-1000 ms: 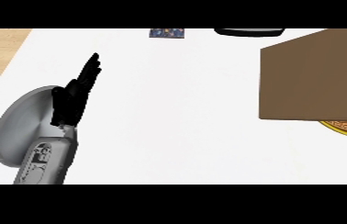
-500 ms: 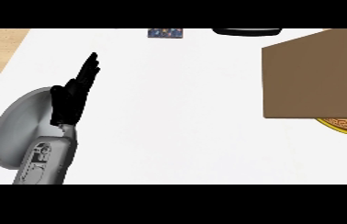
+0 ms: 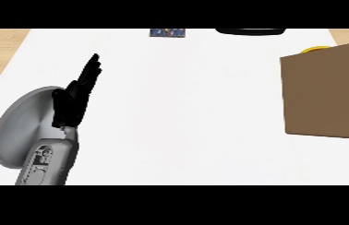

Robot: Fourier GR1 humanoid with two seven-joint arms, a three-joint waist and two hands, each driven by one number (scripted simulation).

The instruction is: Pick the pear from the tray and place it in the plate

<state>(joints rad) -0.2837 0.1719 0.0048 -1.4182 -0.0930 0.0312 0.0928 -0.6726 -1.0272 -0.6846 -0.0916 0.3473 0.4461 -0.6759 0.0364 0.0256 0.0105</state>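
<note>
- Your left hand (image 3: 71, 102) shows at the near left, resting above its grey forearm (image 3: 44, 162). Its fingers (image 3: 88, 74) are straight, close together and pointing away from you, and they hold nothing.
- Your right hand is not in view.
- A brown block (image 3: 317, 95) hangs mid-right above the white surface (image 3: 184, 109), cut off by the view's edge. I cannot tell whether it is the tray.
- A yellow sliver (image 3: 317, 49) peeks over the block's far edge. It may be the pear, but too little shows to be sure. No plate can be made out with certainty.
- At the far edge lie a small dark patterned item (image 3: 167, 32) and a flat black thing (image 3: 250, 31).
- Expect the pear to be light, firm and smooth-skinned, easy to bruise and apt to roll. Curl your fingers round its wide belly, not the narrow neck or stem.
- Since half a second ago the block has shifted right and nearer. The yellow patch once at its near corner is gone, and yellow now shows at its far edge. Your left hand and the far items have stayed put.
</note>
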